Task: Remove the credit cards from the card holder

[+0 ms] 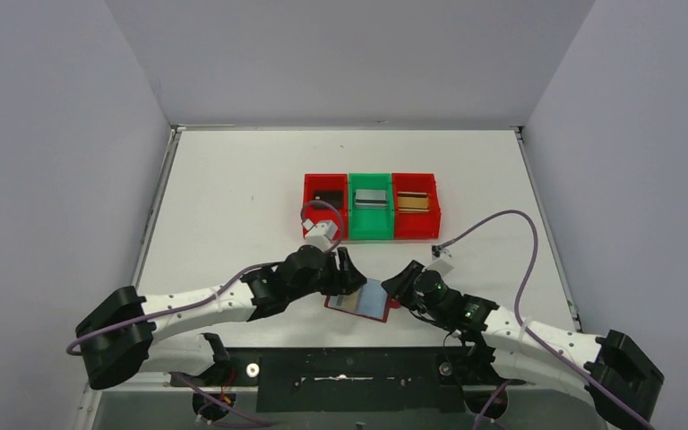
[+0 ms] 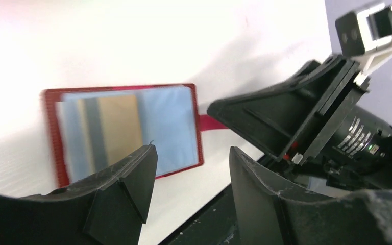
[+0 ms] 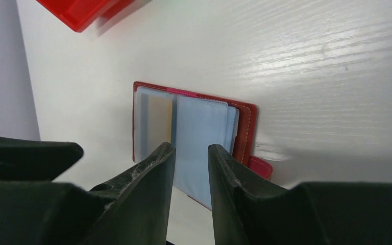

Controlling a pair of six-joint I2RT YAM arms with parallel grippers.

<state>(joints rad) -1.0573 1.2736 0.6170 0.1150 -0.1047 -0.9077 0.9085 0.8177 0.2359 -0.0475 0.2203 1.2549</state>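
The card holder (image 1: pixel 365 301) lies open and flat near the table's front edge, dark red with bluish clear sleeves. It also shows in the left wrist view (image 2: pixel 168 122) and the right wrist view (image 3: pixel 204 132). A gold-tan credit card (image 2: pixel 118 125) sits inside a sleeve, also seen in the right wrist view (image 3: pixel 159 125). My left gripper (image 1: pixel 348 269) is open and empty above the holder's back left part. My right gripper (image 1: pixel 399 281) is narrowly open and empty at the holder's right edge, near the red clasp tab (image 3: pixel 261 166).
Three bins stand in a row behind the holder: a red bin (image 1: pixel 311 208) with a black card (image 1: pixel 329 196), a green bin (image 1: pixel 370 224) with a silver card (image 1: pixel 371 198), and a red bin (image 1: pixel 417 222) with a gold card (image 1: pixel 414 202). The table's front edge is just below the holder.
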